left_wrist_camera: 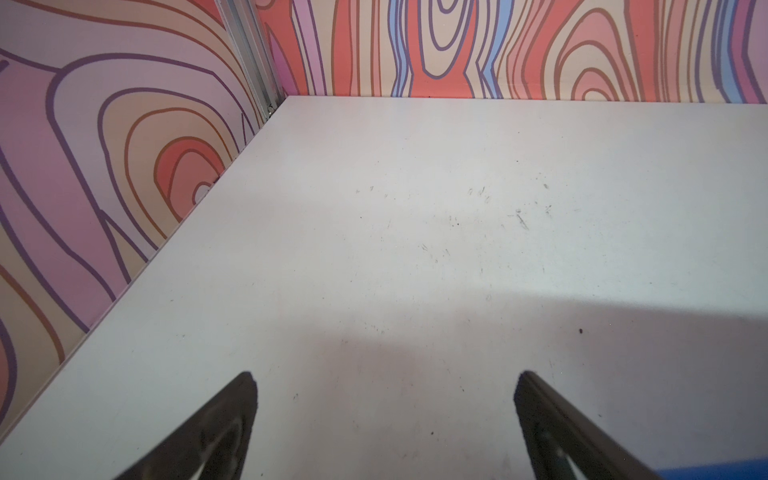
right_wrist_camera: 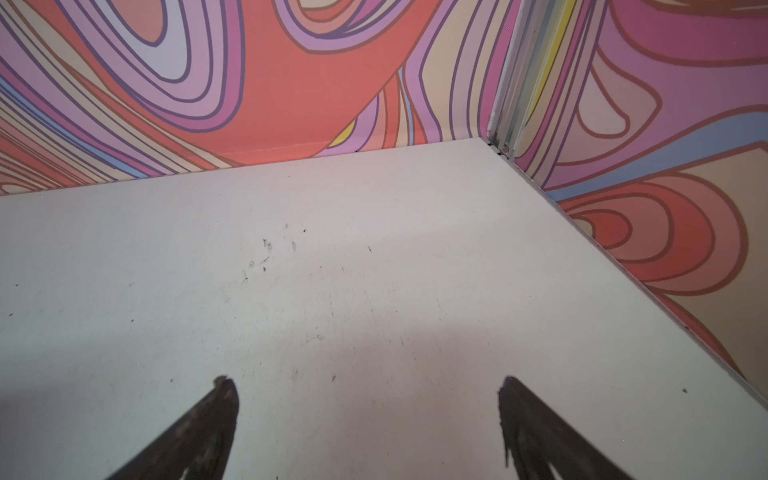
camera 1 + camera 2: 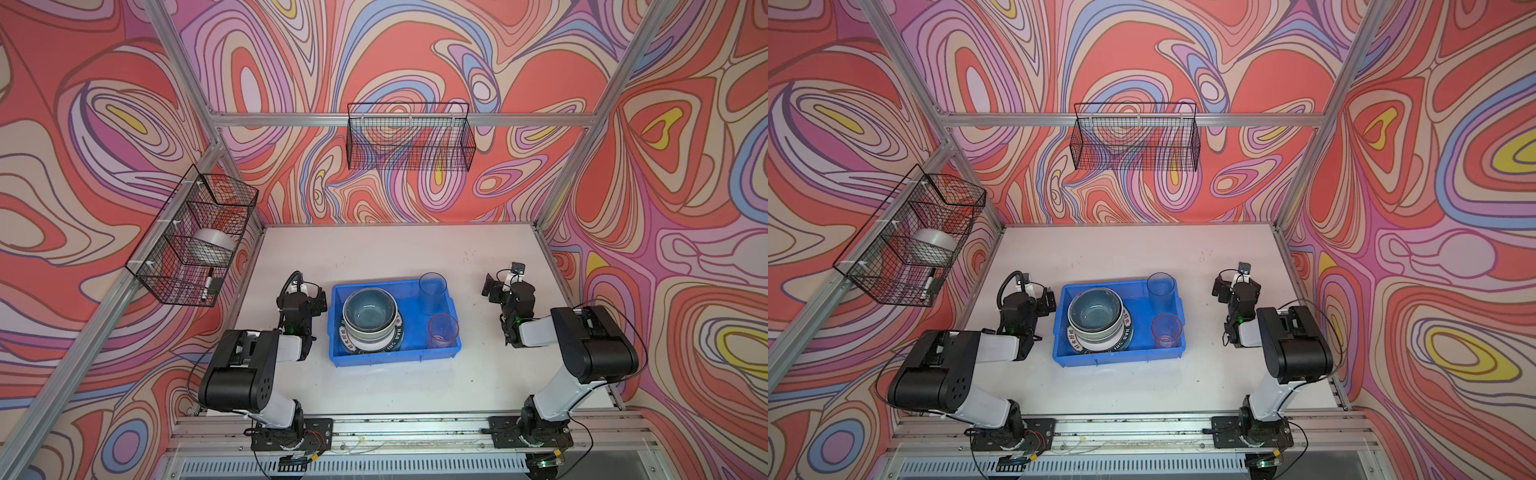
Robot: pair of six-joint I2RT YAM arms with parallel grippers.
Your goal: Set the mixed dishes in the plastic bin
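The plastic bin [image 3: 395, 358] stood about in the middle of the tabletop [image 3: 374, 253], a little nearer to its near edge. All the dishes that I could find were inside it. A dark blue bowl [image 3: 369, 311] sat on top of a nested stack, with a paler bowl under it and the white plate with lettered rim [image 3: 400, 336] below. Whether more pieces lay lower in the stack, I could not tell. The blue tumbler [image 3: 432, 291] stood upright in the far right corner of the bin and the pink tumbler [image 3: 443, 330] in the near right corner.

The left gripper [image 1: 386, 378] hung just beside the bin's left wall, and the right gripper [image 2: 368, 380] was well apart from it, toward the right edge of the tabletop. Both had the jaws spread wide and carried nothing.

In my judgement the placing was finished, so the step in hand was only to rest clear. To do it well, any move of the left arm should go away from the bin wall, not across it, because the nested stack rose above the rim.

The bin looked like smooth moulded plastic with low walls and a rolled rim. The bowls seemed glazed and round. The tumblers were clear and thin-walled, probably light and easy to tip. The tabletop was matt white with small scuffs.
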